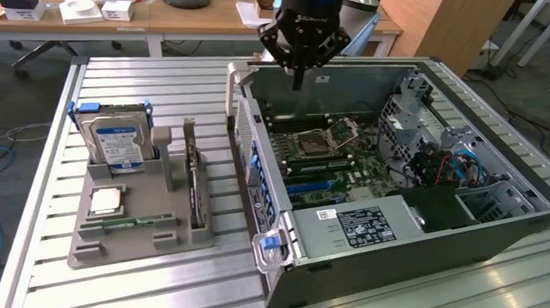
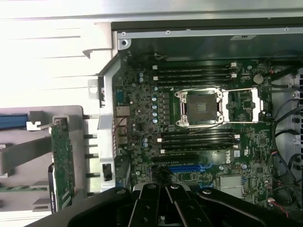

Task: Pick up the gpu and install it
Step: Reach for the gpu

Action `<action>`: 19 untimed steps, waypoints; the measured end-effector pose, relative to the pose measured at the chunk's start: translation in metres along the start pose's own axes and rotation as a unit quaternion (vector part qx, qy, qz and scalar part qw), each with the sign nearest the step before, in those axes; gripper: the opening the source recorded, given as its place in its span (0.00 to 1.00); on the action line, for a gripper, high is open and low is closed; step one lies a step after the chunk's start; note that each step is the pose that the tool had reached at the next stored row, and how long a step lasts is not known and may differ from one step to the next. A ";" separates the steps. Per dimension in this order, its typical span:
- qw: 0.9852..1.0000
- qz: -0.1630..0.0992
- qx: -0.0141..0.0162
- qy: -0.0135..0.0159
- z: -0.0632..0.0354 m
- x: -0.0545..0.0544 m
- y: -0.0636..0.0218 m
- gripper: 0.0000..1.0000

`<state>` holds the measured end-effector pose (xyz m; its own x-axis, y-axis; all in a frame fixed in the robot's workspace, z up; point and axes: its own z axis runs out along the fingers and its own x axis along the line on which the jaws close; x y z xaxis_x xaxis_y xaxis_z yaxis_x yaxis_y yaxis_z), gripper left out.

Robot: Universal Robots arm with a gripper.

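Exterior view: the gripper (image 1: pixel 299 80), its fingers pressed together on nothing, hangs over the inside of the open computer case (image 1: pixel 391 270). The case holds the motherboard (image 1: pixel 344 167), its CPU socket (image 1: pixel 324 137) and a power supply (image 1: pixel 365 226). Just beside the case, the gpu (image 1: pixel 193 178) stands on edge in the grey tray (image 1: pixel 141 249), along with a hard drive (image 1: pixel 117 144), a CPU (image 1: pixel 106 201) and a memory stick (image 1: pixel 128 224).

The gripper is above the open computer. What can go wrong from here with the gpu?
1. The case wall stands between the shut gripper and the gpu; crossing low may strike it.
2. The CPU socket lies open; a slipping card could damage it.
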<state>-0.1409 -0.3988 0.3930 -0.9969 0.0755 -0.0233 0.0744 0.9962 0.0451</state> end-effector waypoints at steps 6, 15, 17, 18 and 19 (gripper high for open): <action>1.000 0.000 0.000 0.000 0.0003 0.018 -0.0014 0.10; 1.000 0.000 0.000 0.000 0.0006 0.043 -0.0038 0.10; 1.000 0.001 0.000 0.000 0.0007 0.049 -0.0045 0.10; 1.000 0.001 0.000 0.000 0.0008 0.053 -0.0048 0.10; 1.000 0.001 0.000 0.000 0.0008 0.057 -0.0051 0.10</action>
<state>-0.1982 -0.3995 0.3906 -0.9967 0.0774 -0.0233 0.0763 0.9961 0.0450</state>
